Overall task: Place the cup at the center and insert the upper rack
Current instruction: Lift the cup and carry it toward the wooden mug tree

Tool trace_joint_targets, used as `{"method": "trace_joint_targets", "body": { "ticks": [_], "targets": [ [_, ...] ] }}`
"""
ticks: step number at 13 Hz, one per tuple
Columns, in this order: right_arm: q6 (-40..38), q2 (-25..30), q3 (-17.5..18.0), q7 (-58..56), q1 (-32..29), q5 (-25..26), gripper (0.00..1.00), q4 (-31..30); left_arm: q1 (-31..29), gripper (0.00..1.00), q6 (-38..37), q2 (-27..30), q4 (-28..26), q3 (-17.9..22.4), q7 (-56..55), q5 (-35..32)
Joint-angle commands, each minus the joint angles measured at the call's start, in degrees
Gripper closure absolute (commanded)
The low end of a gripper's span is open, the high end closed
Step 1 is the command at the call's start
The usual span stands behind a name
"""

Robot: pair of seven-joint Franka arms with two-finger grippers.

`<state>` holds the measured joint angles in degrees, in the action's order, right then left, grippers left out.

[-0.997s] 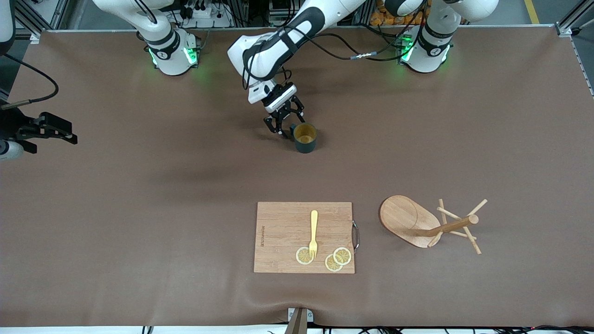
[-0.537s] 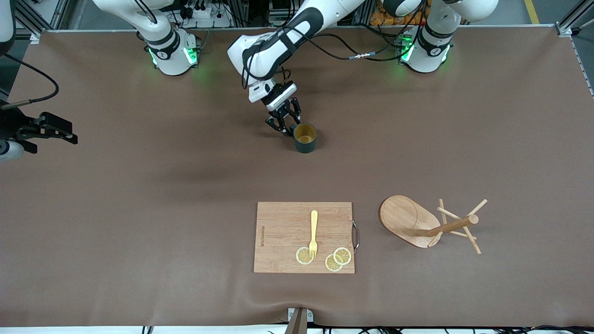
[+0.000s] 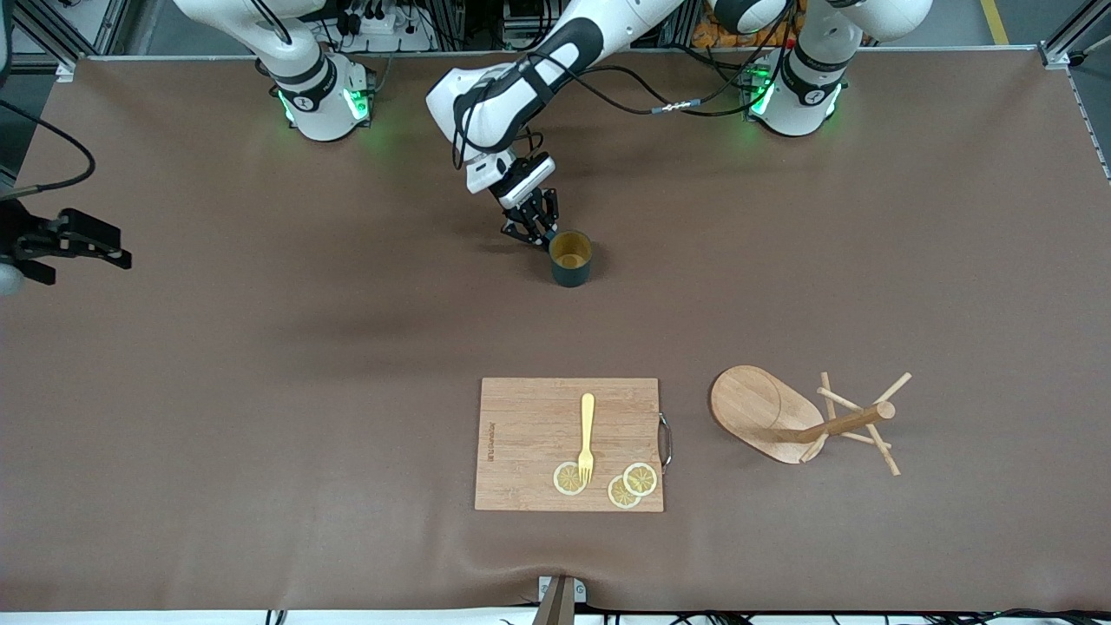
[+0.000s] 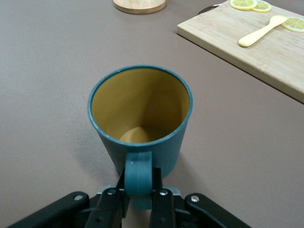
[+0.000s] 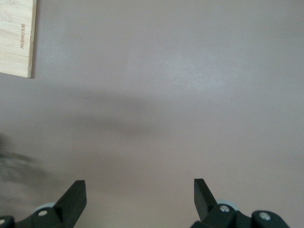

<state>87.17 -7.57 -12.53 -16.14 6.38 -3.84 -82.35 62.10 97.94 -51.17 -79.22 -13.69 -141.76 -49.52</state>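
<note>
Nearest you: cutting board (image 3: 529, 443), with the upper rack (image 3: 803, 418) standing upright on the table (image 3: 260, 391) beside it, toward the left arm's end. Farther off, the cup (image 3: 570, 258) stands upright, left end effector (image 3: 536, 230) clamped on its handle (image 4: 138, 178). Right end effector (image 5: 140, 192) waits with fingers spread, over bare table.

Cup (image 3: 570, 258) at upper centre of front view; cutting board (image 3: 529, 443) at lower centre, bearing fork (image 3: 587, 436) and lemon slices (image 3: 632, 484); upper rack (image 3: 803, 419) beside board, lower right.
</note>
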Motion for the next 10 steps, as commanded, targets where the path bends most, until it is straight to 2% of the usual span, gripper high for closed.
{"method": "trace_joint_targets", "body": {
  "ticks": [1,4,10],
  "targets": [
    [-0.3,2.2,0.7,0.6,-2.1,0.6,0.00,-1.9,0.1,1.00,0.0,1.9,0.9,0.2,-0.4,-0.3],
    [-0.4,2.2,0.7,0.6,-2.9,0.5,0.00,-2.5,-3.6,1.00,-0.1,8.4,1.3,-0.3,2.2,5.5],
    [-1.0,3.0,0.7,2.9,-3.5,0.5,0.00,-2.7,-17.9,1.00,-0.1,29.3,1.2,0.1,22.2,29.4]
  ]
}}
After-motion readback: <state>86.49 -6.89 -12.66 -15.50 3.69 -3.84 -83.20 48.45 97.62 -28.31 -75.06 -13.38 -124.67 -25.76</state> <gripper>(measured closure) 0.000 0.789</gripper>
